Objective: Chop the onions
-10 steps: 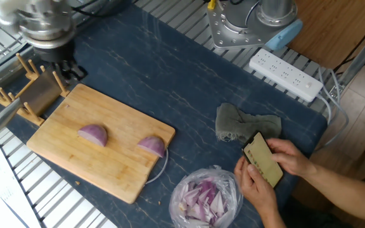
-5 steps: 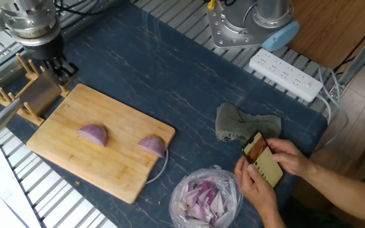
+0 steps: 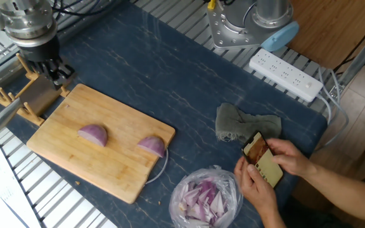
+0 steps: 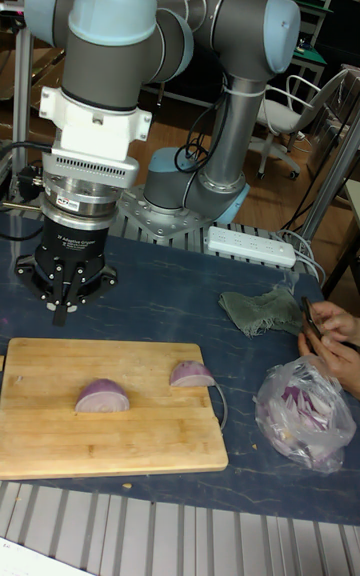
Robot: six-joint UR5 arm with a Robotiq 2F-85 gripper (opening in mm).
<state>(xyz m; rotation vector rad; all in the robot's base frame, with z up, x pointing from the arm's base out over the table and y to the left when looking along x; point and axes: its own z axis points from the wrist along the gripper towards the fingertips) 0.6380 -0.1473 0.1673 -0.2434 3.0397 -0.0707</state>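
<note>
Onions lie as two halves on the board [image 3: 100,149], domed purple skin up: the left half [image 3: 93,133] near the middle, the right half [image 3: 152,145] close to the board's right edge, the two well apart. In the tall view they show as the larger half [image 4: 102,395] and the smaller one [image 4: 191,373]. The gripper [image 3: 54,71] hangs off the board's far left corner, above a wooden rack [image 3: 24,92] that holds a knife [image 3: 5,114]; in the tall view its fingers [image 4: 62,308] appear drawn together with nothing between them, pointing down at the mat [image 3: 170,82]. A clear bag [image 3: 206,196] of chopped onion bits sits near the board's right end. Beside it a person's hands [image 3: 268,168] hold a phone [image 3: 263,161], with a grey cloth [image 3: 243,123] just behind. A power strip [image 3: 286,75] lies near the arm's base [image 3: 239,25].
</note>
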